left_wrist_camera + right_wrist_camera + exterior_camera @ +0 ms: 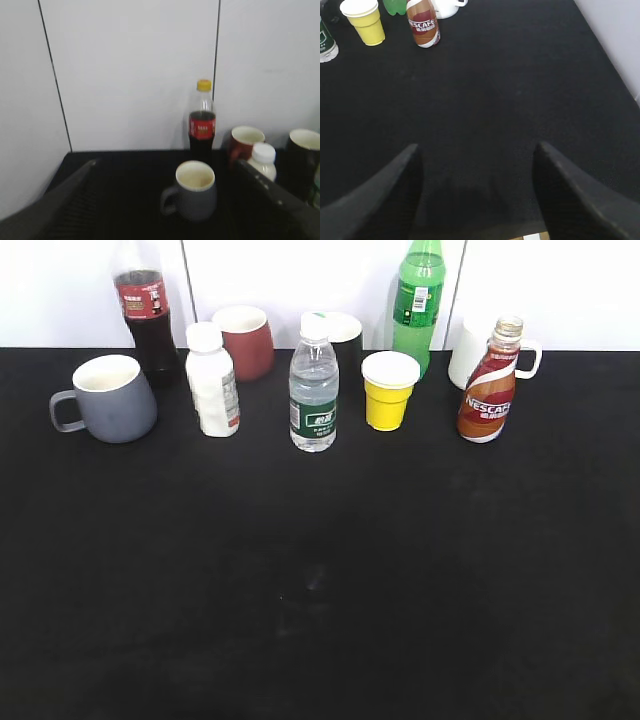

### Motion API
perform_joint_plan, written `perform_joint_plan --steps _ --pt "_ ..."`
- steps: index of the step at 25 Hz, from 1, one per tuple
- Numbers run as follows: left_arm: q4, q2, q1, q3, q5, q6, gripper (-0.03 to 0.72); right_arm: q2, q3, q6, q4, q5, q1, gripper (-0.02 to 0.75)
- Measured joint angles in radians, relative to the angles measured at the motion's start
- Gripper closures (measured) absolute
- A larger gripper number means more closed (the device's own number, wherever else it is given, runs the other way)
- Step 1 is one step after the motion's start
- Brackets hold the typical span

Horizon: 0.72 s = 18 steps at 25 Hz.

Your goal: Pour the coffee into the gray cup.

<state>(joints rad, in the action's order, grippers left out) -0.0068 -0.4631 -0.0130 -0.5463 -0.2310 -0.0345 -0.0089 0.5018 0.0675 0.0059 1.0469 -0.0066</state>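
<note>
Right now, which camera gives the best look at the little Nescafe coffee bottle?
The exterior view: the coffee bottle shows whole, upright, label readable, in front of a white mug. The right wrist view catches only its lower part at the top edge. The left wrist view doesn't show it.

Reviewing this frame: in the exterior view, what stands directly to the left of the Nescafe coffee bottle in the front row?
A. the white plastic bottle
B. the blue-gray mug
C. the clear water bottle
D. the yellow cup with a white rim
D: the yellow cup is the nearest front-row neighbour on the left of the coffee bottle, apart from it; the gray cup sits at the far left end of the row.
</note>
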Motion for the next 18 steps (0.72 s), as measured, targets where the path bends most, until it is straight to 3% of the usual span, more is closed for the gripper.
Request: perform_joint_plan --steps 11,18 --pt "-0.014 -0.759 0.000 0.000 0.738 0.000 0.137 0.000 0.000 0.000 -0.006 0.000 0.000 0.224" --pt "-0.005 -1.107 0.000 0.000 0.940 0.000 0.142 0.000 0.000 0.000 0.000 0.000 0.000 0.224"
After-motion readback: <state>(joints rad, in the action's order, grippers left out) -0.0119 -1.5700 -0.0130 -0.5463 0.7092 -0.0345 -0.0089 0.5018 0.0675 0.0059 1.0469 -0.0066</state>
